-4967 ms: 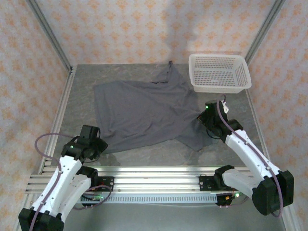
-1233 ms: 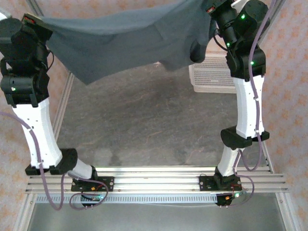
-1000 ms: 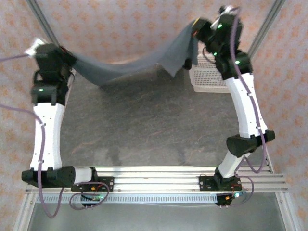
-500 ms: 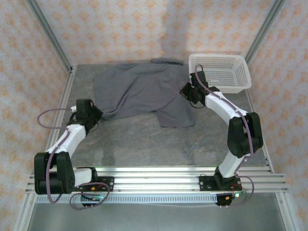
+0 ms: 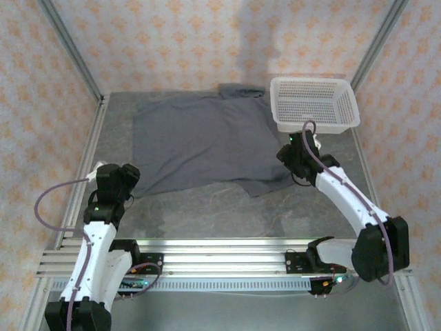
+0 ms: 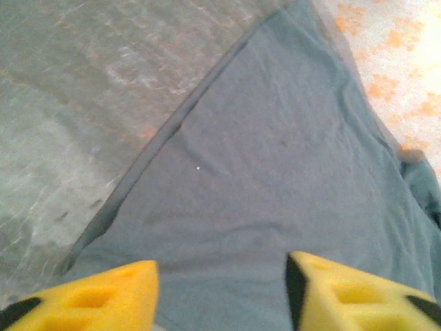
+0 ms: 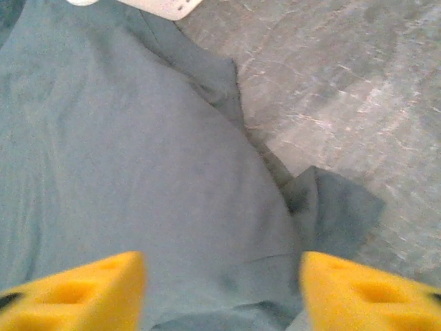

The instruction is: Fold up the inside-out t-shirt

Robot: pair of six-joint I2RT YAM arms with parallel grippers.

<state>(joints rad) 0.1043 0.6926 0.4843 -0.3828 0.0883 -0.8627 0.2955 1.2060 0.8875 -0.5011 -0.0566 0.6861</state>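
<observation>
The inside-out t-shirt (image 5: pixel 200 141), plain dark slate-grey, lies spread over the far half of the table, its collar end bunched beside the basket and a folded flap at its near right corner (image 5: pixel 265 185). My left gripper (image 5: pixel 126 176) hovers at the shirt's near left corner, jaws apart and empty. In the left wrist view the yellow fingertips of the left gripper (image 6: pixel 220 289) frame flat fabric (image 6: pixel 275 158). My right gripper (image 5: pixel 293 160) sits at the shirt's right edge, open. In the right wrist view the right gripper (image 7: pixel 222 286) shows cloth (image 7: pixel 138 152) between its pads, untouched.
A white mesh basket (image 5: pixel 313 103) stands at the back right, touching the shirt's collar end; its corner (image 7: pixel 162 5) shows in the right wrist view. Bare grey tabletop (image 5: pixel 207 210) runs between the shirt and the aluminium rails (image 5: pixel 220 252) at the near edge. Frame posts and patterned walls close in the sides.
The shirt was swung through the air and laid down. In the last half second both grippers opened and let go, then drew back toward the near edge; the shirt lies flatter.
</observation>
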